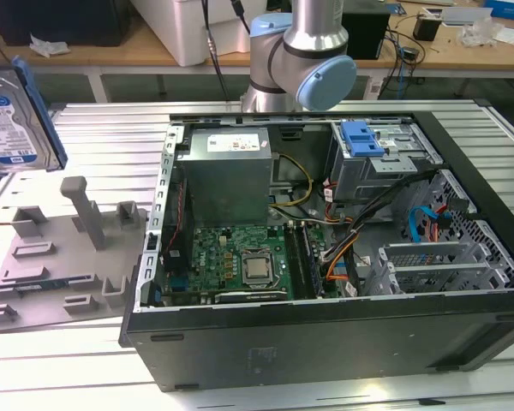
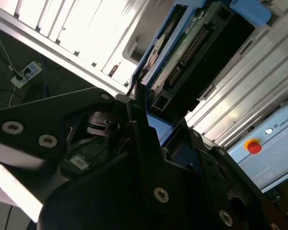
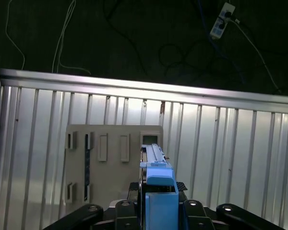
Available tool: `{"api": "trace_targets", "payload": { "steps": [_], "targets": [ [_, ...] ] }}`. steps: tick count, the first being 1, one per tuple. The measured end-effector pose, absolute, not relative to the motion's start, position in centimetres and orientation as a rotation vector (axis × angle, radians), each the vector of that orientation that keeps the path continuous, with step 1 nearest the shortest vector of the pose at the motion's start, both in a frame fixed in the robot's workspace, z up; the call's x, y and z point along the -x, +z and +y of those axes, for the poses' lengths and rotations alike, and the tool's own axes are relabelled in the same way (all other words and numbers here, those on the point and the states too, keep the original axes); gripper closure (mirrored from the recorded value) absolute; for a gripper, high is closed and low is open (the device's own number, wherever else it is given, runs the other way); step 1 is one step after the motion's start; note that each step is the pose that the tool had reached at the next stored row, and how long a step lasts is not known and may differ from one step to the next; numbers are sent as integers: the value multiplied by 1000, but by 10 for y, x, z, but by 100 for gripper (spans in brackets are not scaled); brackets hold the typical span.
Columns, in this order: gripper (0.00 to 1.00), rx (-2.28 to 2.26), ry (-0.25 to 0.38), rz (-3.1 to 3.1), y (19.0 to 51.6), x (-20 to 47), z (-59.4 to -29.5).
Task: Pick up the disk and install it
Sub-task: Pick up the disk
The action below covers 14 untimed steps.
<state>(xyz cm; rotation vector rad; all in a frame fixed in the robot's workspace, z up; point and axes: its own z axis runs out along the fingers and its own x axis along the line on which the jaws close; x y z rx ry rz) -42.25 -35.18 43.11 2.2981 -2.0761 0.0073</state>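
One step was done: in the exterior view the disk hung lifted above the grey fixture, well apart from the drive cage, not installed. In the second wrist view the hand was clamped on its edge. In the first wrist view it stood edge-on over the ribbed worktop.

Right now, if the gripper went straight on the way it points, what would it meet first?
Probably the grey slotted tray, near its edge: in the first wrist view the gripper, shut on the disk, points at it. The depth between them is unclear.
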Motion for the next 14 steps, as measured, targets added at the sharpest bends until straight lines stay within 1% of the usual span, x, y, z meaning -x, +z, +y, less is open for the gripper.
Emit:
{"api": "trace_targets", "payload": {
  "steps": [14],
  "targets": [
    [63, -2298, 7, -2076, 459, 414, -352]
  ]
}}
